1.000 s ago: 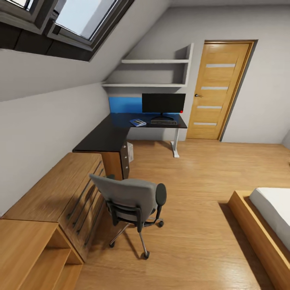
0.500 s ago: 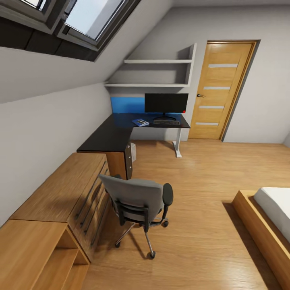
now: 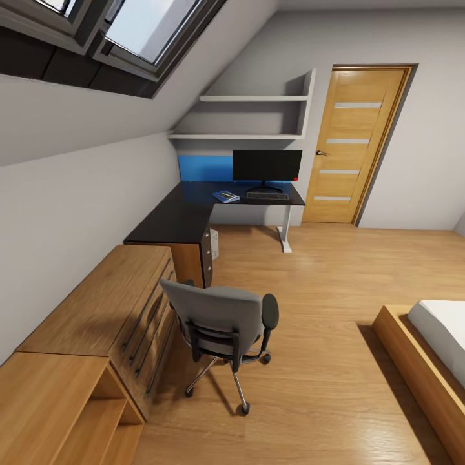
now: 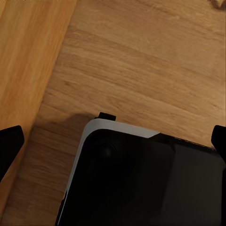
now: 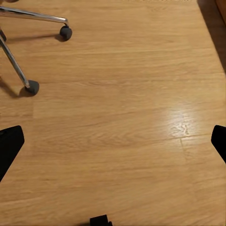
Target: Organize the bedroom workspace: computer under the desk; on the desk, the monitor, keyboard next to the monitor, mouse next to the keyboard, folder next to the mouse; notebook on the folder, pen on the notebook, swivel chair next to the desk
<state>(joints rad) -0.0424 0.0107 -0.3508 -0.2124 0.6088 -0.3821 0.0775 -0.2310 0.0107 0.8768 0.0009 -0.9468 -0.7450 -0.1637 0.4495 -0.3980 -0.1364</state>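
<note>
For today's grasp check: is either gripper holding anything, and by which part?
Nothing is held: left gripper and right gripper are both open above the wooden floor.

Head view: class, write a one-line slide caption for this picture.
Attic bedroom: grey swivel chair beside a wooden drawer chest, apart from the black desk holding monitor.

Swivel chair stands before the desk, monitor on it.

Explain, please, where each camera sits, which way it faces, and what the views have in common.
Head view: high, facing forward and down at the swivel chair, desk and monitor.
Left wrist view: faces down at wooden floor; dark fingertips and the robot's base show.
Right wrist view: faces down at floor; fingertips show.
Shared: head and right wrist views both show the chair's chrome wheeled base.
</note>
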